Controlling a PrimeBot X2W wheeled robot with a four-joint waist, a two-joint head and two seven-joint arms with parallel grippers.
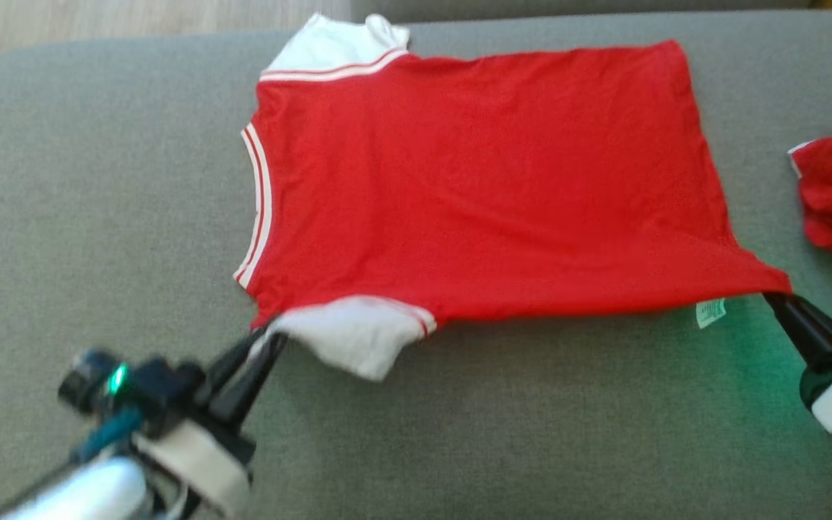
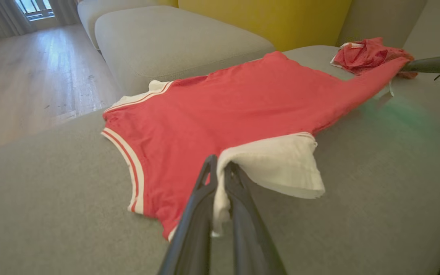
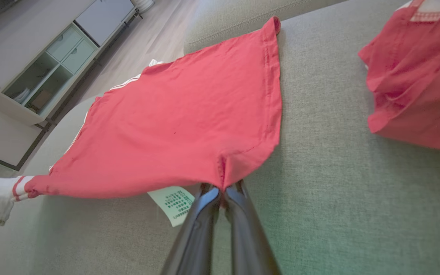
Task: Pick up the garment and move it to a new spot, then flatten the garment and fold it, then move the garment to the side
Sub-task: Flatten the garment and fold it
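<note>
The only print is on a small white sewn-in label (image 3: 172, 204) that hangs just under the hem corner of the red fabric T-shirt with white sleeves (image 3: 174, 114). It carries several short lines of green characters, too small and blurred to read, so no word, number or brand can be made out. The crumpled red cloth piece (image 3: 414, 76) lying apart from it shows a pale woven patch at its edge, with nothing legible on it.

A grey sofa (image 1: 62, 180) stands on pale wood floor (image 2: 21, 84) near a window (image 2: 33, 5).
</note>
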